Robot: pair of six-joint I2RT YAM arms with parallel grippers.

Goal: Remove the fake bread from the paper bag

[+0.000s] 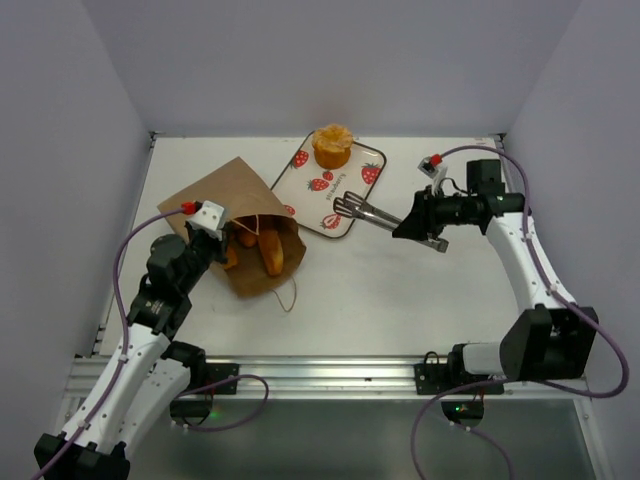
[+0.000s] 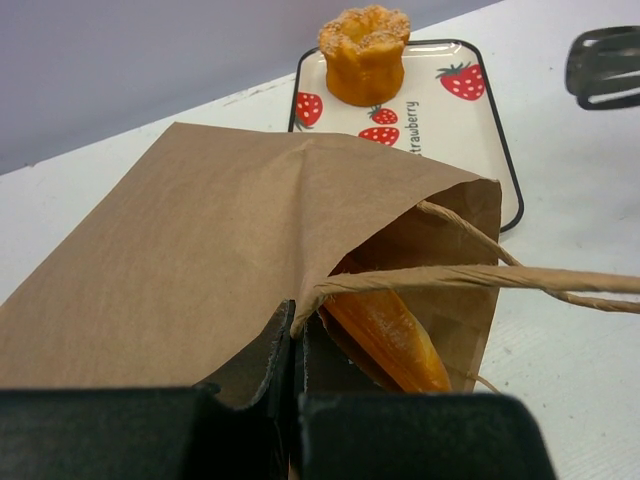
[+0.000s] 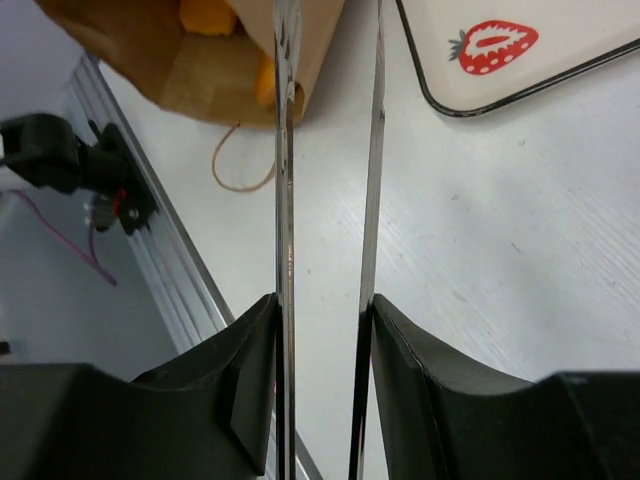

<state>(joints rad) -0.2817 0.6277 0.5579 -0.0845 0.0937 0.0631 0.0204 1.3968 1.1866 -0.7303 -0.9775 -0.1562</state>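
Observation:
The brown paper bag lies on its side at the left, mouth facing right. My left gripper is shut on the bag's mouth edge, holding it up. Glossy orange bread pieces lie inside; a long one shows in the left wrist view. A round ruffled bun stands on the strawberry-print tray. My right gripper holds metal tongs, whose open tips hang over the tray's near edge. In the right wrist view the tong arms point toward the bag.
The bag's cord handle trails on the white table in front of the bag. The tray sits close behind the bag's mouth. Walls close in the table on three sides, and a metal rail runs along the near edge.

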